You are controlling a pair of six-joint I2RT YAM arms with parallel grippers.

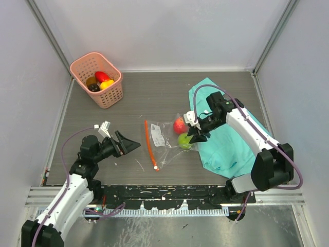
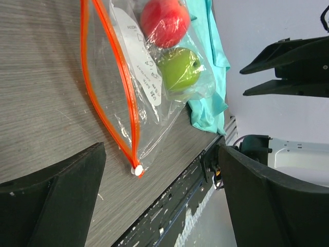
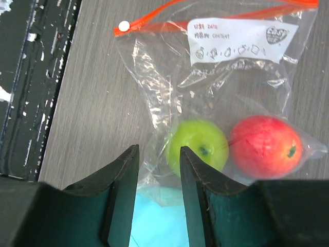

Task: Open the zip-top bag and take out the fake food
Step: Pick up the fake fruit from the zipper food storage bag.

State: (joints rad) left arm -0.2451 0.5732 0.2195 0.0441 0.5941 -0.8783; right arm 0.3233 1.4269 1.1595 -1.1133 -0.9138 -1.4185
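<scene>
The zip-top bag [image 1: 160, 138] is lying flat in the middle of the table [image 1: 154, 98]. Its red-orange zip strip [image 1: 149, 143] is running down its left edge to a white slider [image 1: 156, 168] at the lower end. In the left wrist view the strip's two tracks are standing apart. Fake food [image 2: 164, 23] is sitting inside at the bag's right end: a red apple [image 1: 180, 125] above a green apple [image 1: 184, 141].

The left pincer [image 1: 128, 141] is hanging spread wide just left of the strip, gripping nothing. The right pincer [image 1: 196, 136] is hovering at the bag's right edge beside the green apple. Its fingers are standing a narrow gap apart with crinkled plastic showing between them; contact cannot be told.

A teal cloth [image 1: 226, 144] is lying under the right arm. A pink basket [image 1: 110, 98] in the upper left is holding more plastic fruits [image 1: 103, 78].
</scene>
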